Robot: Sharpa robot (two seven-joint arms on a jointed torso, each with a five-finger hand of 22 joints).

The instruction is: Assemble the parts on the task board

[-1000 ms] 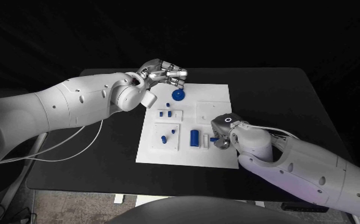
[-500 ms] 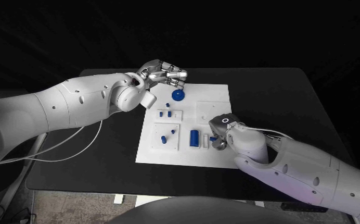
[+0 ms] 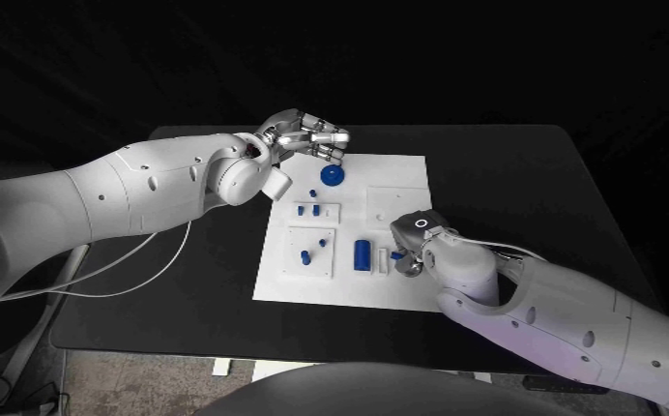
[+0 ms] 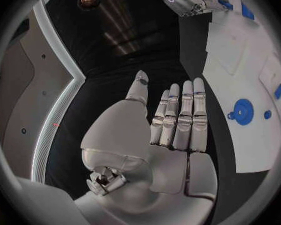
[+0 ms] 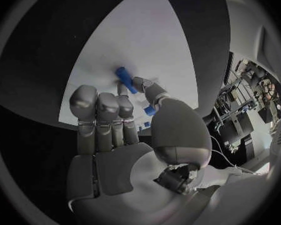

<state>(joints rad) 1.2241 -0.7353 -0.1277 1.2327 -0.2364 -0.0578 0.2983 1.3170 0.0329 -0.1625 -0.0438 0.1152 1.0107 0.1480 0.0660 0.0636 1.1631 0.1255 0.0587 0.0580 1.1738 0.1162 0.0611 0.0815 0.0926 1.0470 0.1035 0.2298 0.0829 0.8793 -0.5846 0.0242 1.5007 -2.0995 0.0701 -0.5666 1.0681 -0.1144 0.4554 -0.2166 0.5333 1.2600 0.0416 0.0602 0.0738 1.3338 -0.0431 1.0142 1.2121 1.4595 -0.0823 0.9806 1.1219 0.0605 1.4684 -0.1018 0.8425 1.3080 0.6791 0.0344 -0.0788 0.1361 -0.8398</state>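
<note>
The white task board (image 3: 397,184) lies mid-table. On it are a blue disc (image 3: 332,176), small blue pieces (image 3: 305,211) on raised white blocks, and an upright-lying blue cylinder (image 3: 363,254). My right hand (image 3: 416,240) rests low over the board's near right part. In the right wrist view its thumb and a fingertip pinch the end of a small blue peg (image 5: 123,79) that touches the board (image 5: 147,40). My left hand (image 3: 305,135) hovers above the board's far left corner, its fingers (image 4: 181,117) straight and together, holding nothing. The disc (image 4: 243,111) lies just to the near side of them.
The black table (image 3: 502,174) runs wide to the right and left of the board. A white cable (image 3: 126,271) hangs by my left arm at the table's left edge. A short white piece (image 3: 379,259) lies beside the blue cylinder.
My right hand has shifted slightly left over the board's near right part. The left hand has stayed in place.
</note>
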